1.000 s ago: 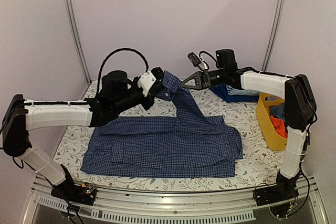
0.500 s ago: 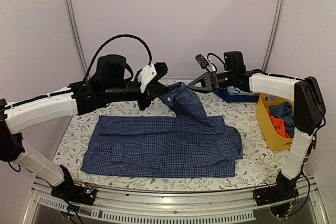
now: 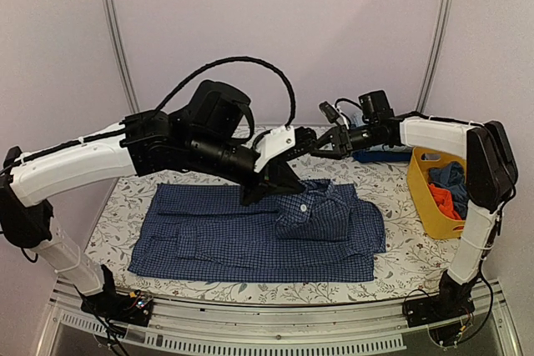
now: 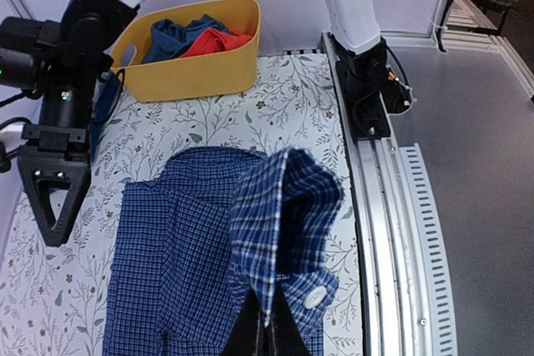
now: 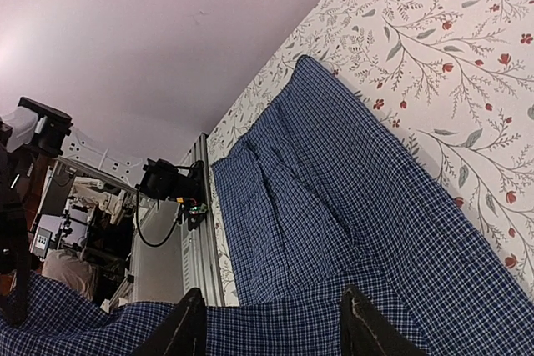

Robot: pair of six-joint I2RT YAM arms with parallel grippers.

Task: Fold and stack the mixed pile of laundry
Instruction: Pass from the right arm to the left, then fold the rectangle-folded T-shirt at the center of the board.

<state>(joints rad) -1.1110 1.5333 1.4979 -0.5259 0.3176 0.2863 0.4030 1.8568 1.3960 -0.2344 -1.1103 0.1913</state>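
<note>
Pinches shirt (image 3: 234, 239) flap in left end effector (image 4: 267, 335), over shirt body lying on table (image 3: 392, 187); holds right end effector (image 3: 327, 141) spread, behind. Advice: lower flap flat, square edges, release only once settled.

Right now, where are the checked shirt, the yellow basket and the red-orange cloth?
checked shirt (image 3: 250, 243): top external view, flat body panel.
yellow basket (image 4: 200, 72): left wrist view, outer side wall.
red-orange cloth (image 4: 213, 42): left wrist view, top fold inside the basket.

shirt (image 3: 250, 239) on table (image 3: 392, 185), basket (image 3: 423, 199) to its right
</note>
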